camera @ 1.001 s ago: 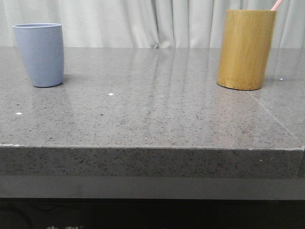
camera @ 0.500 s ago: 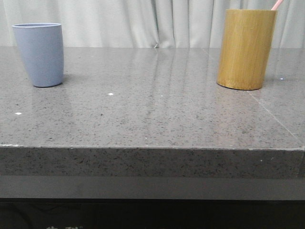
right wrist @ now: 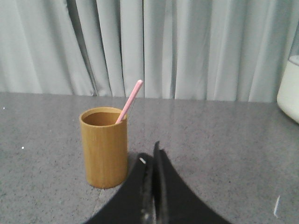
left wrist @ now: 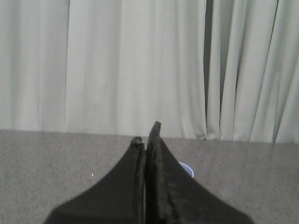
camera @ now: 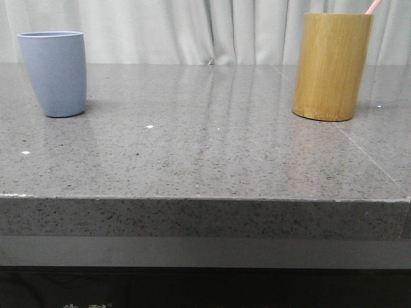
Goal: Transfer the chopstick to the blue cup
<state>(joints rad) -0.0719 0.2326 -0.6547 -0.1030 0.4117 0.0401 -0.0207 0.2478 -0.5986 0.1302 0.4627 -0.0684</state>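
The blue cup (camera: 53, 74) stands upright at the far left of the table. A thin pink chopstick (camera: 373, 6) sticks out of the taller bamboo holder (camera: 331, 66) at the far right; it also shows leaning in the holder in the right wrist view (right wrist: 129, 101). My left gripper (left wrist: 147, 135) is shut and empty; a sliver of the blue cup's rim (left wrist: 188, 169) peeks from behind its finger. My right gripper (right wrist: 150, 151) is shut and empty, a little short of and beside the bamboo holder (right wrist: 104, 147). Neither gripper shows in the front view.
The grey speckled table (camera: 205, 147) has its front edge near the camera. Pale curtains (camera: 192, 29) hang behind it. A white rounded object (right wrist: 290, 88) shows at the edge of the right wrist view.
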